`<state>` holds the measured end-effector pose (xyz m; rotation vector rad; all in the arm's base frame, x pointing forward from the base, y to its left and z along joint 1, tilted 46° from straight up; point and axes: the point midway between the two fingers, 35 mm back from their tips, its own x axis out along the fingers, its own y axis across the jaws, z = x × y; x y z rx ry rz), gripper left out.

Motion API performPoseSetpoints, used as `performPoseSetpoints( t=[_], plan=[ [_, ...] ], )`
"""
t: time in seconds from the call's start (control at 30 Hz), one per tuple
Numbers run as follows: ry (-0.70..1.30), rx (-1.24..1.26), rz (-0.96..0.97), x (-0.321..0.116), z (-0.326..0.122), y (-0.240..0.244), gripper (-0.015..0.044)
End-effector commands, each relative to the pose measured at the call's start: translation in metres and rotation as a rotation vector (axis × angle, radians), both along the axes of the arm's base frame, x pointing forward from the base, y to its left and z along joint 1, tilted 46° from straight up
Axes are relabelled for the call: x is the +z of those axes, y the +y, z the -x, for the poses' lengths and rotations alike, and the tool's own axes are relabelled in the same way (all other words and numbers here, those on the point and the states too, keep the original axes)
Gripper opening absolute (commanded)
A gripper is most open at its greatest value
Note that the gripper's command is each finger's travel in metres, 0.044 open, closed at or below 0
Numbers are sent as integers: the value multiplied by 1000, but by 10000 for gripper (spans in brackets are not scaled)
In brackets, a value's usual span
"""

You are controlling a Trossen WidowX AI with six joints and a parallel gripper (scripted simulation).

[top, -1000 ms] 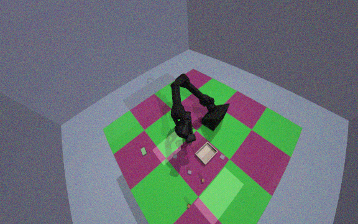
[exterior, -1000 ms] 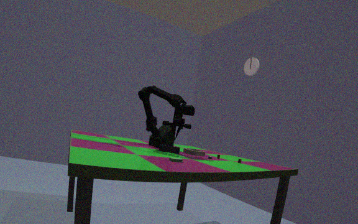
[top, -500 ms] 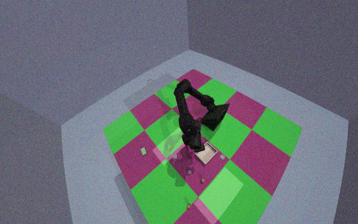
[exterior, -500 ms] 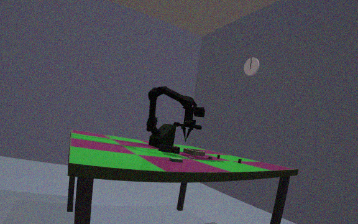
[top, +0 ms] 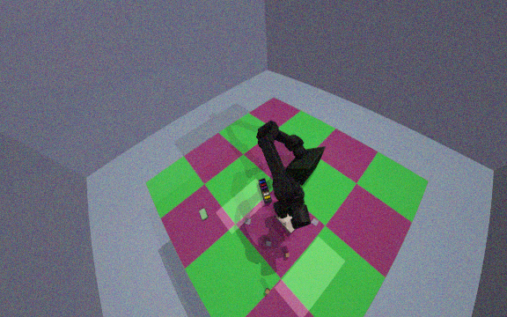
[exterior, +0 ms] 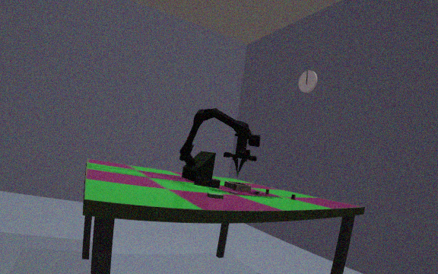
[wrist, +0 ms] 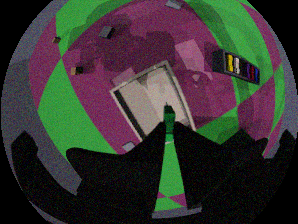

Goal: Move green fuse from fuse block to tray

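My gripper (exterior: pixel 237 173) (wrist: pixel 168 126) is shut on the green fuse (wrist: pixel 169 119), which sticks out beyond the fingertips. They hang above the tray; in the wrist view the fuse shows over the tray's inside. The pale tray (top: pixel 287 224) (exterior: pixel 238 186) (wrist: pixel 136 102) has a light rim and is partly hidden by the arm in the top view. The fuse block (top: pixel 264 190) (wrist: pixel 218 60) stands apart from the gripper, at the right in the wrist view. It holds several other fuses, among them yellow, white, purple, red and blue ones. The fingertips are hidden in the top view.
Small grey blocks (top: pixel 268 243) (wrist: pixel 106 32) lie around the tray, one (top: pixel 315 222) (wrist: pixel 129 146) close beside it. A tan block (top: pixel 287 254) (wrist: pixel 76 70) and another (top: pixel 267 291) (wrist: pixel 56 40) lie farther out. A pale green block (top: pixel 203 214) (exterior: pixel 215 195) lies well to the left of the fuse block in the top view.
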<state>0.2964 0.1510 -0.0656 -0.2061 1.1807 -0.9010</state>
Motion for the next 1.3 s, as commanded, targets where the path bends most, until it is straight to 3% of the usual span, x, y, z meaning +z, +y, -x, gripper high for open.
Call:
performPoseSetpoints(
  t=[0.0, 1.13, 1.27],
  plan=[
    [4, -5, 4, -15, 5, 10, 0],
    [3, -5, 6, -43, 2, -19, 0],
    [-2, -10, -3, -41, 0, -16, 105]
  ],
)
